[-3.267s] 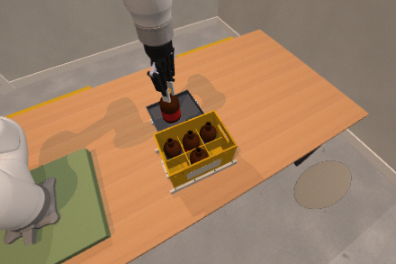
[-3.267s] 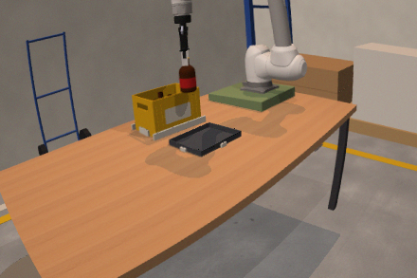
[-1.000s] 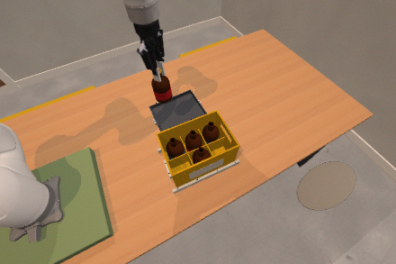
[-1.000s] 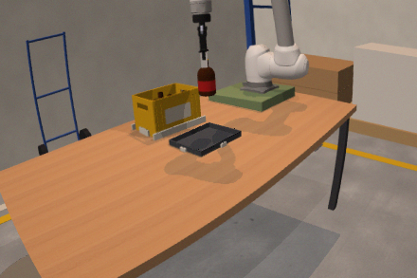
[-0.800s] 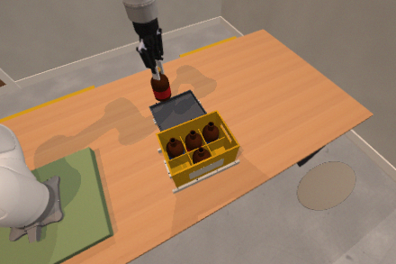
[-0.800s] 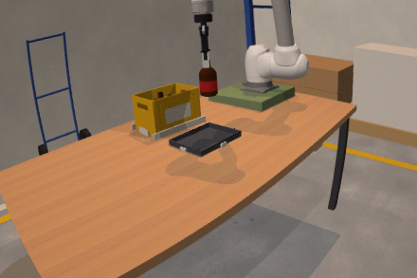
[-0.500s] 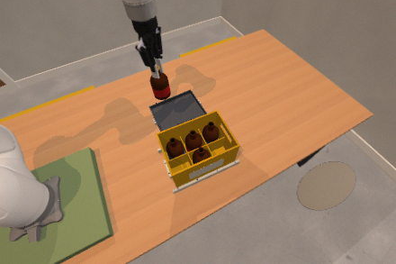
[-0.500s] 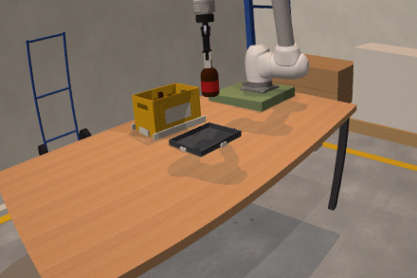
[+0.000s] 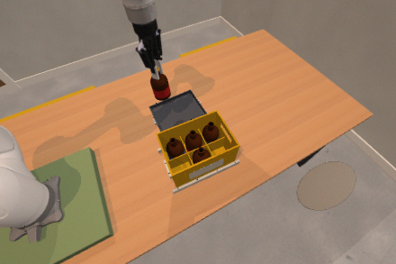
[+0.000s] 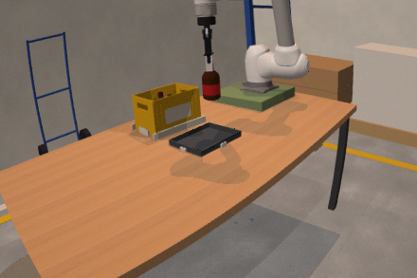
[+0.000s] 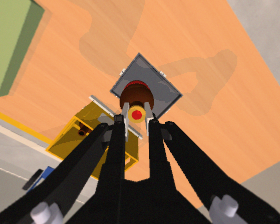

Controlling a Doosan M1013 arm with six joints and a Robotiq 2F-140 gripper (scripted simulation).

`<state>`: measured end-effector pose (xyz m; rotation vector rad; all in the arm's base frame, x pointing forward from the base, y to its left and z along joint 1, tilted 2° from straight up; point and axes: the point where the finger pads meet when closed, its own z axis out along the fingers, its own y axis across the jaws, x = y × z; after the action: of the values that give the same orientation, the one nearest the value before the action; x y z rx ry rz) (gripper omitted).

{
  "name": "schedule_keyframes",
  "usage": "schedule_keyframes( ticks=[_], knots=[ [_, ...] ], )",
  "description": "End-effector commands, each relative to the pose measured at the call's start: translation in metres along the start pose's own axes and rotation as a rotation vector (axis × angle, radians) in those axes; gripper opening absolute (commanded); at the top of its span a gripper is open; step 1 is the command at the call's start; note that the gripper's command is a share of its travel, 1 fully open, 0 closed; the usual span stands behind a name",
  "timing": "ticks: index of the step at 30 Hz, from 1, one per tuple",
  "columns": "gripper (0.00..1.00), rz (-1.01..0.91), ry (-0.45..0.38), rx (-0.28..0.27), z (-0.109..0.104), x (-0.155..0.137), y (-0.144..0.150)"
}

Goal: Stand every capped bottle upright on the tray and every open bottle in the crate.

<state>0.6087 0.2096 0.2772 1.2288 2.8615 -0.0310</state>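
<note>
The black two-finger gripper (image 9: 156, 71) on the white jointed arm (image 10: 280, 17) points straight down, its jaws clamped on the neck of a brown glass bottle with a red cap and red label band (image 9: 159, 86); the bottle hangs upright in the air, clear of the table, above the shallow dark grey rectangular tray (image 10: 205, 139); in the wrist view the red cap sits between the two fingertips and the tray's grey floor (image 11: 163, 92) shows directly beneath the bottle's body (image 11: 136, 93).

The tray lies flat on the curved wooden table top (image 9: 279, 84) and nothing stands in it; just beside it, touching or nearly touching along one edge, sits the yellow plastic crate with inner dividers (image 9: 227, 158); four brown bottles without caps stand upright in its compartments, one each (image 9: 175, 147), (image 9: 193, 139), (image 9: 210, 132), (image 9: 201, 154), while the remaining cells at the crate's near corners hold nothing visible; a pale rail (image 9: 207, 176) runs along the crate's front base.

The arm rises from a green rectangular base pad (image 9: 90, 201) at one end of the table, well apart from crate and tray; a blue hand truck (image 10: 47, 93) stands against the grey wall behind the table, and a brown wooden box (image 10: 332, 76) sits beyond the pad.
</note>
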Motion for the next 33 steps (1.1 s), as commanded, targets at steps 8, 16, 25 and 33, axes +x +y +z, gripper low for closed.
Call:
schedule_keyframes(
  ticks=[8,16,25,33],
  knots=[
    [0.0,0.0,0.0,0.0,0.017,0.001,0.0],
    [0.0,0.0,0.0,0.0,0.031,0.0,0.0],
    [0.0,0.0,0.0,0.0,0.047,0.0,0.0],
    [0.0,0.0,0.0,0.0,0.06,0.0,0.0]
  ],
)
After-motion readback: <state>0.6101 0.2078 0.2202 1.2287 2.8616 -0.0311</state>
